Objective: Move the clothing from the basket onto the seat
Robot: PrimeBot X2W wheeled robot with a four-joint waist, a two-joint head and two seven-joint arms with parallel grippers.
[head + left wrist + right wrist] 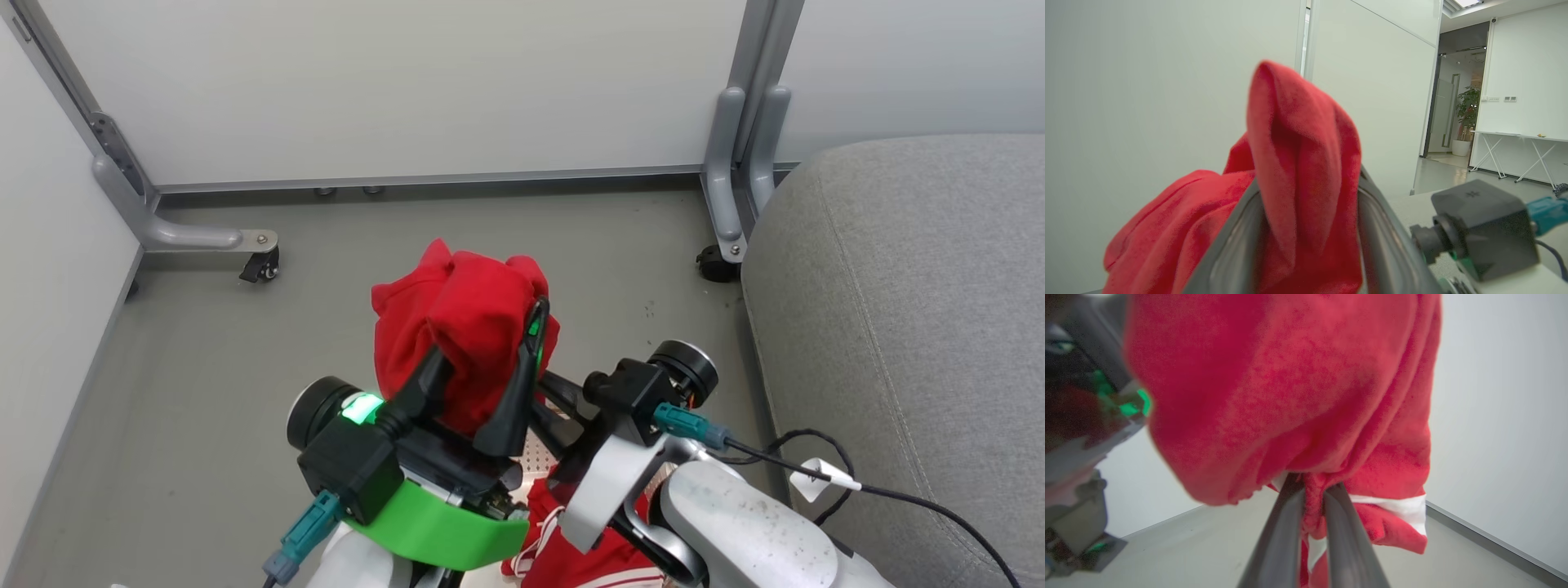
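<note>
One red garment [457, 306], in the head view, hangs over the floor [204, 367] beside the seat [898, 286], bunched in the left claw [487, 335], whose fingers are spread. Left wrist: cloth lies between those parted fingers. Right wrist: the right claw [1313, 485] pinches its white-striped edge.

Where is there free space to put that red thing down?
The grey seat, on the robot's right, is bare. The floor between it and the left wall is open too. Crowded just before the robot: left tool, right tool, red garment, basket.
</note>
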